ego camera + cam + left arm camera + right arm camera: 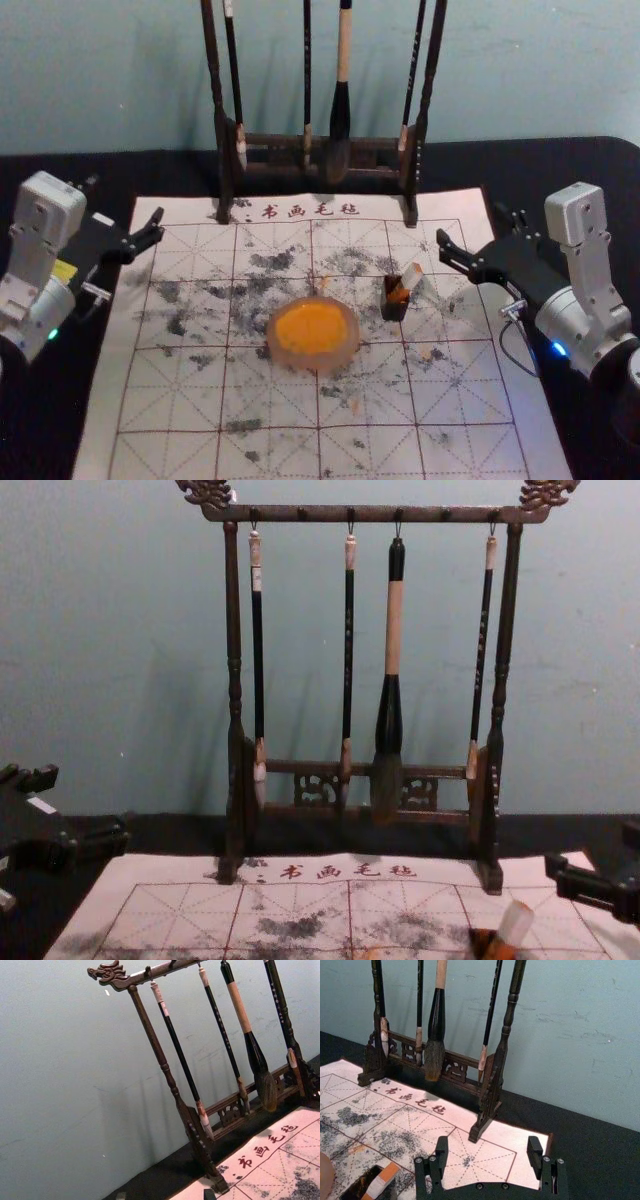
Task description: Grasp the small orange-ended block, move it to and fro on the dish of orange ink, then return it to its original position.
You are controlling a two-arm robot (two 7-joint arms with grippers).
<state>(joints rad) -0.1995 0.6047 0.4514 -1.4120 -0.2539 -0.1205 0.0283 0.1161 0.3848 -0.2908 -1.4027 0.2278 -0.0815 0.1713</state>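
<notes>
The small block (pixel 411 277), pale with an orange end, leans in a small dark holder (pixel 395 311) right of the dish of orange ink (pixel 312 330). In the right wrist view the block (pixel 381 1180) slants out of the holder, with the dish's rim (pixel 324 1177) at the edge. The chest view has the block (pixel 515 923) low at the right. My right gripper (pixel 473 223), open and empty, is to the right of and beyond the block; its fingers are spread in its wrist view (pixel 488 1144). My left gripper (pixel 125 199) is parked open at the mat's left edge.
A dark wooden rack (pixel 318 160) with several hanging brushes stands at the back of the mat. The white gridded mat (pixel 270 455) has grey ink smudges and lies on a black tablecloth (pixel 60 420). Bare mat lies in front of the dish.
</notes>
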